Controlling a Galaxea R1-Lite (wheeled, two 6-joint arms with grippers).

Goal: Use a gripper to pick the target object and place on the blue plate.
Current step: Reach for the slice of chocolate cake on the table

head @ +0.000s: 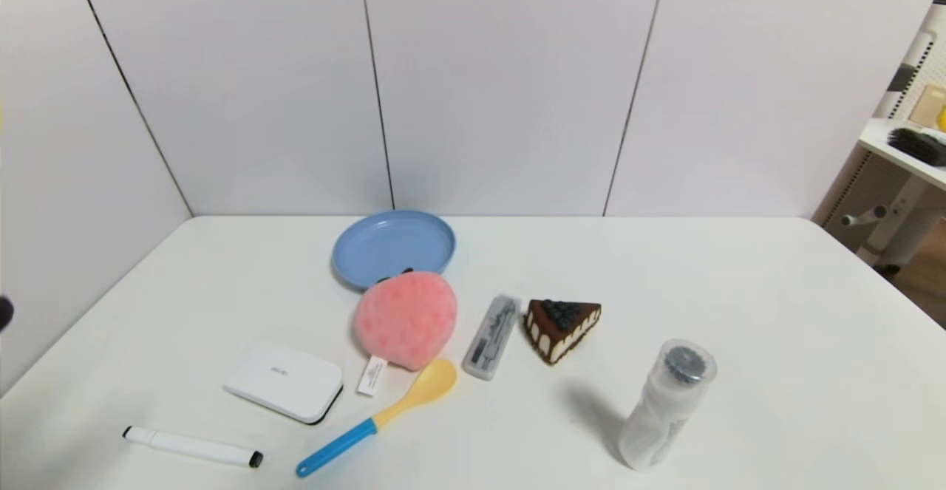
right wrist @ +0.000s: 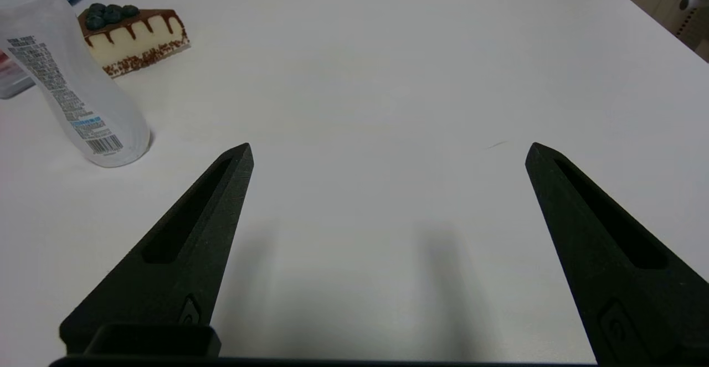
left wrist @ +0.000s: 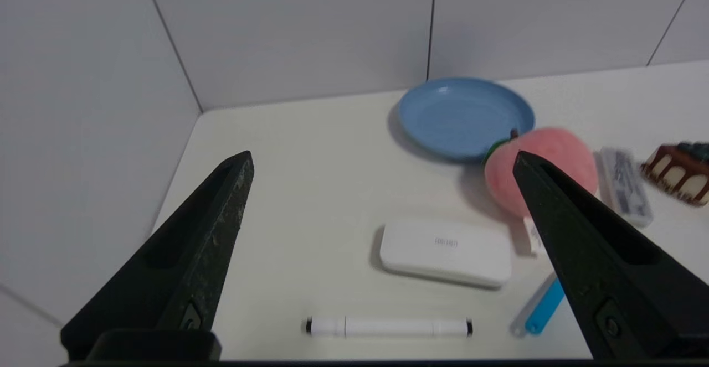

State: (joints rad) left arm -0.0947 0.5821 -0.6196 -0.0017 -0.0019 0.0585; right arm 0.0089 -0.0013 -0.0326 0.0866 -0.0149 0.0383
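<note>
The left tool hangs above the near left corner of the bench, its fingers spread wide apart and holding nothing; in the head view only a dark sliver of that arm shows at the left edge. Under it lie a white marker and a flat white case.

Further right, the blue plate sits toward the far wall. Nothing rests inside it, though the pink peach lies against its near rim. A blue-handled yellow spoon lies near of the peach, and a slim grey box lies just right of it.

The cake slice sits right of that box, flat on the bench, its tip pointing right and its wide back edge left.

A clear bottle stands near and right of it. The right tool hovers low at the near right, fingers likewise apart and empty. From this tool the slice lies far and left, past the bottle. The right arm looks the nearer and less obstructed of the two, since the peach and box stand between the left tool and the slice.
</note>
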